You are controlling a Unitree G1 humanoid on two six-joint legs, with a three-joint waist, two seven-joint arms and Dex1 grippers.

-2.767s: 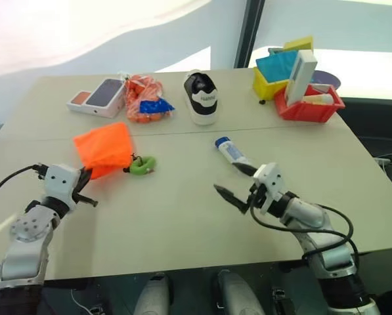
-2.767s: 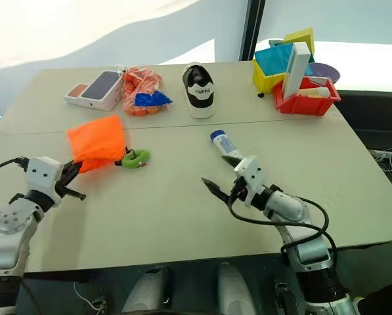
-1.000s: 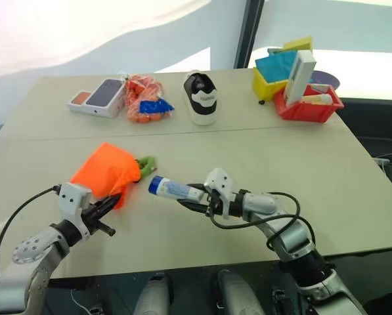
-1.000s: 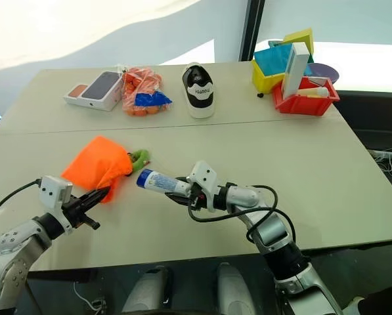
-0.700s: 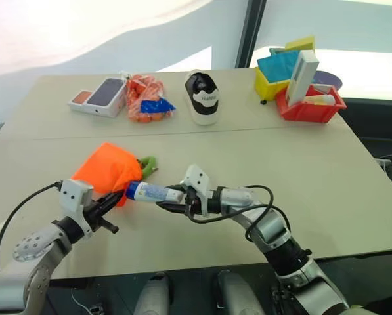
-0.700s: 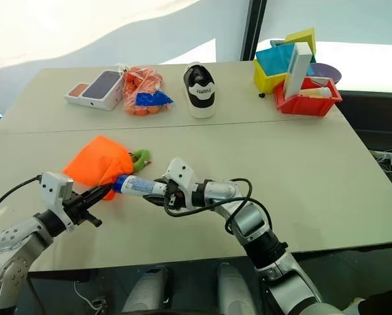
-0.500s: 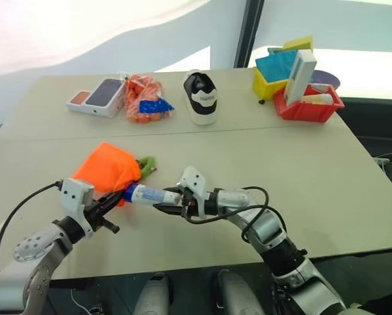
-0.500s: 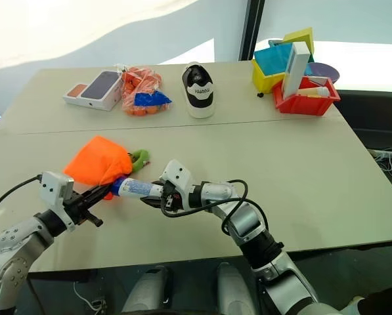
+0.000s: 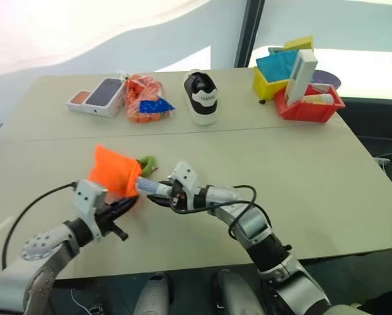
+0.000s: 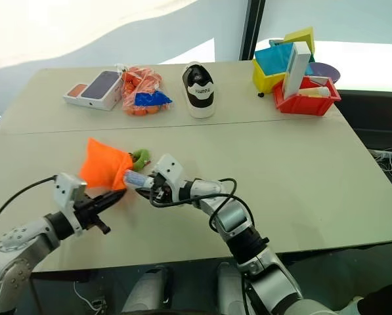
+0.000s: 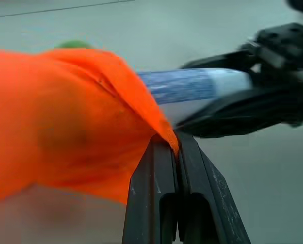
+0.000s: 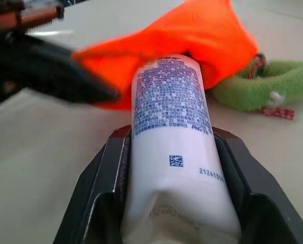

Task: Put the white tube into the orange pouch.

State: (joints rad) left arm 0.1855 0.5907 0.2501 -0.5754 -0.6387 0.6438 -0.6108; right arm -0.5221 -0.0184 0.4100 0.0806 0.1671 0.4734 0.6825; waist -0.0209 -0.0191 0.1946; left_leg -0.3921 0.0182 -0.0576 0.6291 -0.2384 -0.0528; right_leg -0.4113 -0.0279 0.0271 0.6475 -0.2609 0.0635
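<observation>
The tube's [image 12: 171, 137] cap end is hidden inside the pouch [image 9: 114, 170], whose edge is pinched in the closed left gripper [image 11: 174, 152]; the tube's tail is clamped between the right gripper's [image 12: 174, 168] fingers. Only part of the green ring [image 12: 265, 84] is seen behind the pouch. A beige table [image 9: 301, 170] carries one shoe [image 9: 201, 97] and two bins, yellow [image 9: 266, 82] and red [image 9: 308, 108].

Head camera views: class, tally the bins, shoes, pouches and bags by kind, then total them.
Bins: 2 (yellow bin, red bin)
Shoes: 1 (shoe)
Pouches: 1 (orange pouch)
Bags: 1 (clear bag of orange items)
Total: 5
</observation>
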